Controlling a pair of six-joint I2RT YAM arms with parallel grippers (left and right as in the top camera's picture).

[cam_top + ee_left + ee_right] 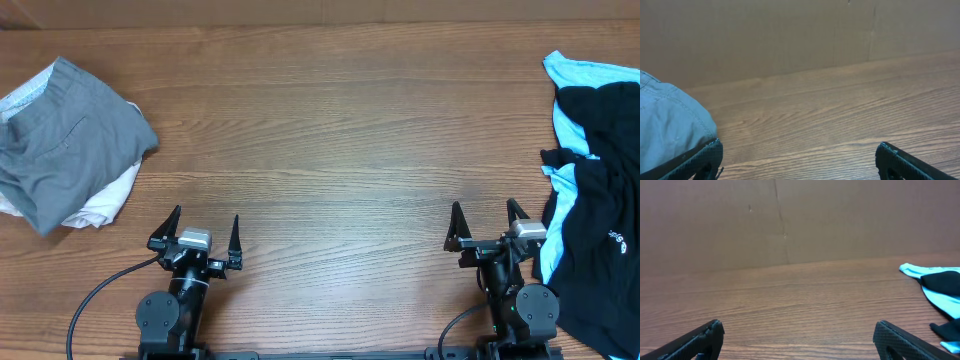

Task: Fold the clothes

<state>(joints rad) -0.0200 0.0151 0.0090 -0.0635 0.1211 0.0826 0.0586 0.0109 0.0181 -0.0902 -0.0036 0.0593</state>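
Note:
The grey shorts (60,135) lie bunched at the far left of the table, on top of a whitish garment (105,205). Their edge also shows at the left of the left wrist view (667,125). My left gripper (206,222) is open and empty near the front edge, to the right of and nearer than the shorts; its fingertips frame bare wood (799,147). My right gripper (487,215) is open and empty near the front right (799,327).
A pile of black and light-blue garments (595,180) lies at the right edge, just right of my right gripper, and shows in the right wrist view (940,287). A brown wall (790,220) backs the wooden table (340,130).

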